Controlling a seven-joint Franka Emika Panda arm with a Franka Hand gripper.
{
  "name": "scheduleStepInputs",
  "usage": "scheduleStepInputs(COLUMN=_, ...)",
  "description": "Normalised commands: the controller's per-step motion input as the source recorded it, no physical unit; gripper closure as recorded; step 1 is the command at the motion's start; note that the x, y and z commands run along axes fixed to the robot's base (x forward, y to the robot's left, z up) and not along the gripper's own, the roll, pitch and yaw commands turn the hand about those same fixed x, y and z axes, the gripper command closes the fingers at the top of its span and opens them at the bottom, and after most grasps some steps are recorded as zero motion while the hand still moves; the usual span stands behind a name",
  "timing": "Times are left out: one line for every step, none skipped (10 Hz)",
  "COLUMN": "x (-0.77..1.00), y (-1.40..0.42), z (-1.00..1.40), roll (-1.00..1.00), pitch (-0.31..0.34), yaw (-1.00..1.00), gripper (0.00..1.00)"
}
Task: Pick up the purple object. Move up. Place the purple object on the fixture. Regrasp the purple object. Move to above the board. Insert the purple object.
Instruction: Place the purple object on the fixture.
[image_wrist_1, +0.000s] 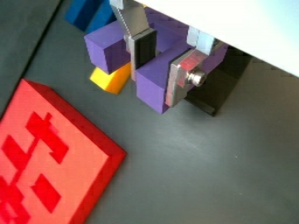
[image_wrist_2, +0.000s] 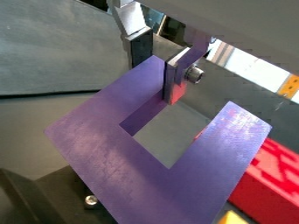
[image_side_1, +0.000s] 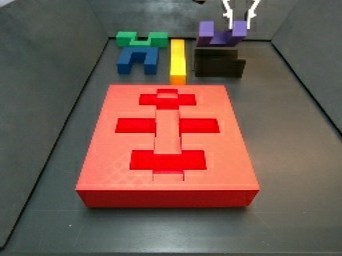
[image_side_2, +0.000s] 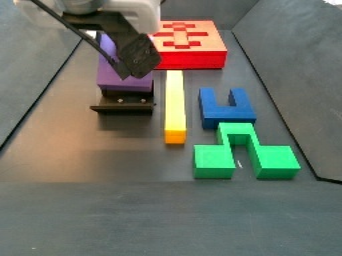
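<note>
The purple object (image_wrist_1: 152, 89) is a U-shaped block that is held above the black fixture (image_wrist_1: 218, 92), prongs up, in both side views (image_side_1: 214, 33) (image_side_2: 107, 70). My gripper (image_wrist_1: 162, 63) comes down from above and straddles one prong. Its silver fingers (image_wrist_1: 181, 80) lie against both flat faces of that prong, also seen in a wrist view (image_wrist_2: 158, 66). The jaws look closed on it. The red board (image_side_1: 167, 135) lies flat in front of the fixture (image_side_1: 222, 66), apart from it. In a side view the gripper (image_side_2: 131, 55) hides most of the purple block.
A yellow bar (image_side_1: 178, 60) lies beside the fixture (image_side_2: 124, 102). A blue U-block (image_side_1: 138, 60) and a green block (image_side_1: 140, 40) lie beyond it, also seen in a side view (image_side_2: 225, 105) (image_side_2: 241, 150). Dark walls ring the floor.
</note>
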Motion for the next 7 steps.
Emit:
scheduleStepInputs(x=0.17, y=0.06, z=-0.35, roll=-0.16, pitch=-0.200, yaw=0.00, gripper=1.00)
scheduleStepInputs(x=0.21, y=0.07, z=-0.36, roll=-0.15, pitch=-0.191, yaw=0.00, gripper=1.00)
scheduleStepInputs(x=0.21, y=0.07, z=-0.35, roll=-0.14, pitch=-0.183, yaw=0.00, gripper=1.00)
scheduleStepInputs(x=0.21, y=0.05, z=-0.32, roll=-0.07, pitch=-0.157, yaw=0.00, gripper=1.00)
scheduleStepInputs(x=0.20, y=0.00, z=-0.28, roll=0.05, pitch=-0.034, yaw=-0.01, gripper=1.00)
scheduleStepInputs(x=0.05, y=0.00, z=-0.19, roll=0.11, pitch=0.000, yaw=0.00, gripper=1.00)
scheduleStepInputs(x=0.00, y=0.00, z=0.00, roll=0.02, pitch=0.000, yaw=0.00, gripper=1.00)
